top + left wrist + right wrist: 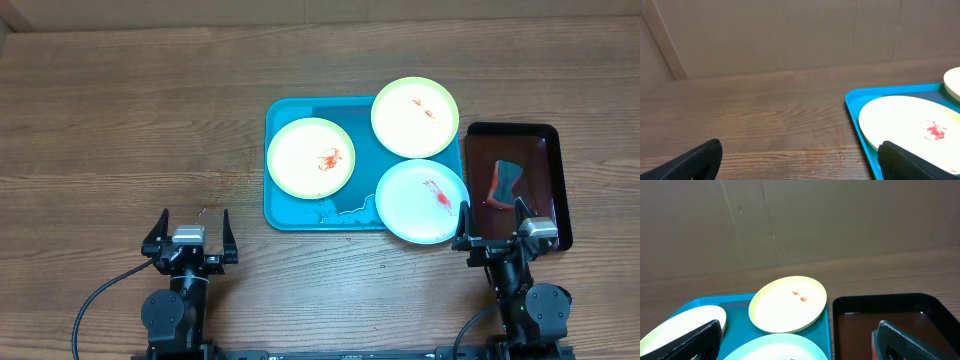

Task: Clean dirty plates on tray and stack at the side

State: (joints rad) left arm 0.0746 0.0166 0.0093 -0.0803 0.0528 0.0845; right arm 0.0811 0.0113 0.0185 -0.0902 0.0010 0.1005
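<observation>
Three dirty plates sit on the turquoise tray (290, 213). A yellow-green rimmed plate (311, 157) with a red smear lies at the tray's left. A second yellow-green plate (415, 116) lies at the back right. A white-bluish plate (422, 200) with a red smear overhangs the front right corner. My left gripper (189, 235) is open and empty over bare table, left of the tray. My right gripper (497, 228) is open and empty, just right of the white-bluish plate, over the front of the dark tray. In the left wrist view the tray (860, 117) and left plate (900, 122) show.
A smaller dark brown-black tray (548, 150) stands right of the turquoise one, holding a dark and red sponge-like object (503, 180). A cardboard wall backs the wooden table (130, 130).
</observation>
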